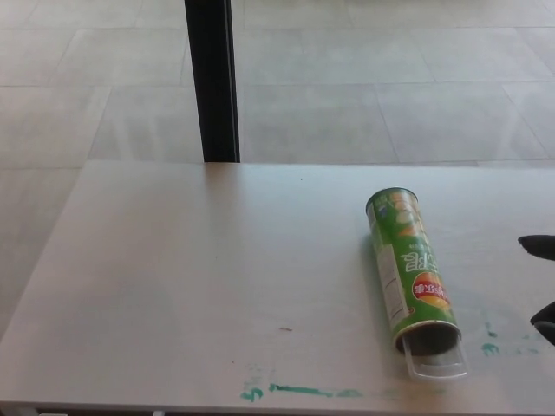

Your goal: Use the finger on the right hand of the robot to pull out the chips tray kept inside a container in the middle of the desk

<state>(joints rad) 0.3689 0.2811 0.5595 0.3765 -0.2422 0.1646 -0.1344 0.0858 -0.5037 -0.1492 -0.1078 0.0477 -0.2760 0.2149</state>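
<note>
Green chip can (409,269) flat on desk (191,277), clear tray (439,367) protruding.

Only two dark tips of my right hand (543,282) show at the picture's right edge, one above the other; the palm, wrist and arm are cut off, so I cannot tell how my fingers are set. My left hand lies wholly outside the picture. To the left of my right hand, the clear tray (436,363) pokes from the open mouth of the green can (408,264); the rest of it is hidden inside, and the mouth is too dark to see any contents. The can's fine label print is too small to read.
</note>
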